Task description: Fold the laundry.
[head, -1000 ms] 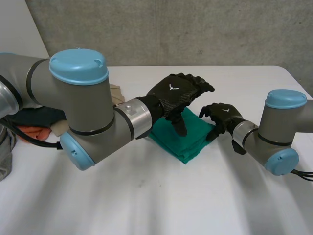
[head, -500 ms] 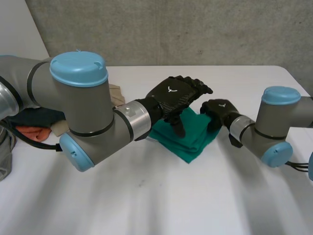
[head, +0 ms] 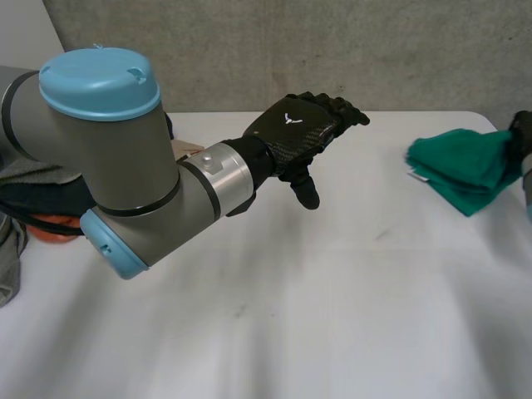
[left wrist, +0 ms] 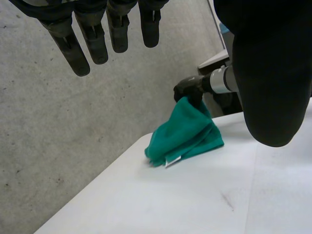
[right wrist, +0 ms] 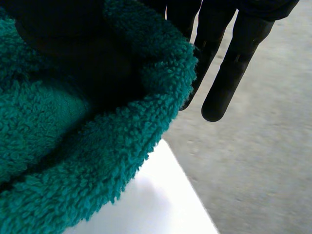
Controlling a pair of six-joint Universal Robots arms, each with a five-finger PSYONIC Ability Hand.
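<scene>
A folded green towel [head: 461,162] lies at the table's far right edge. My right hand [head: 522,137] is shut on its right side. In the left wrist view that hand [left wrist: 191,90] pinches the towel [left wrist: 187,136] at its raised top edge, and the rest rests on the table. In the right wrist view the towel's pile [right wrist: 73,161] bunches against the palm, with two fingers [right wrist: 234,63] straight beyond it. My left hand [head: 291,133] hovers open over the middle of the white table [head: 291,316], well left of the towel, its fingers [left wrist: 68,44] straight and holding nothing.
A heap of other laundry lies at the table's left end: a dark cloth [head: 33,195], an orange piece [head: 41,230], a beige piece [head: 189,150] and a grey one [head: 7,266]. A concrete wall [head: 332,50] stands behind the table.
My right hand closed on the green towel and carried it from under the left hand to the table's far right edge. The left hand stayed open above the middle.
</scene>
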